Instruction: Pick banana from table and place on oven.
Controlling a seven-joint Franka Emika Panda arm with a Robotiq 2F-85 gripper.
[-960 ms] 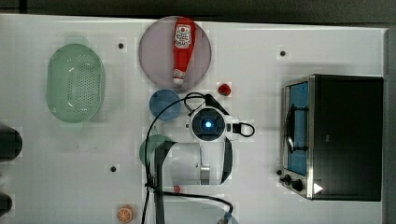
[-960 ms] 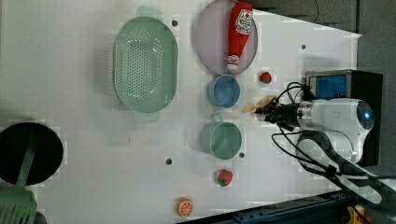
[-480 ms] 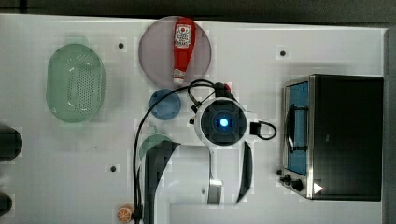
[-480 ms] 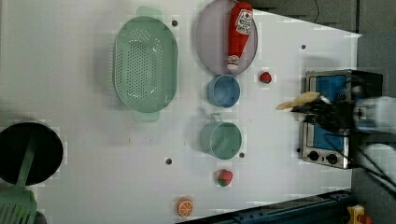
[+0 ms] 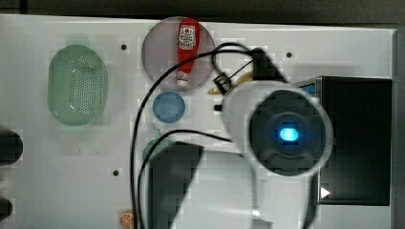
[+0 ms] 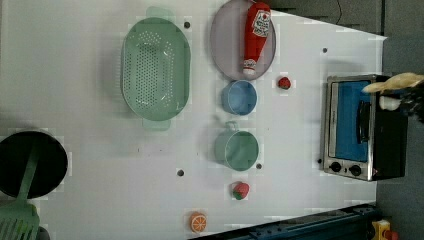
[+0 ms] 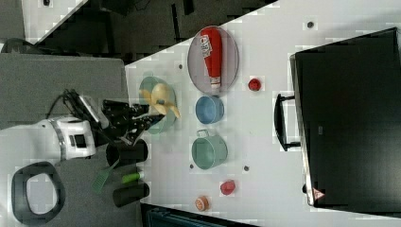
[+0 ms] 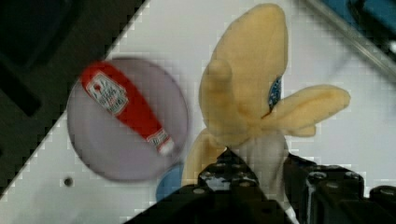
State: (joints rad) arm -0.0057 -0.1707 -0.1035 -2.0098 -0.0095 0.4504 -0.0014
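Since the earlier frame the arm has swung from beside the blue bowl (image 6: 239, 97) toward the oven (image 6: 361, 127), carrying the banana (image 6: 395, 82) up off the table (image 6: 90, 150); in the left view, reading left to right, the green colander (image 6: 156, 68) sits at ten o'clock, the ketchup plate (image 6: 226, 40) near twelve, the oven at three, the bunch over its black top; the gripper (image 8: 261, 170) is clamped on the whitish stem in the wrist view; best, I judge, to centre over the roof, lower until the fruit rests, then release.
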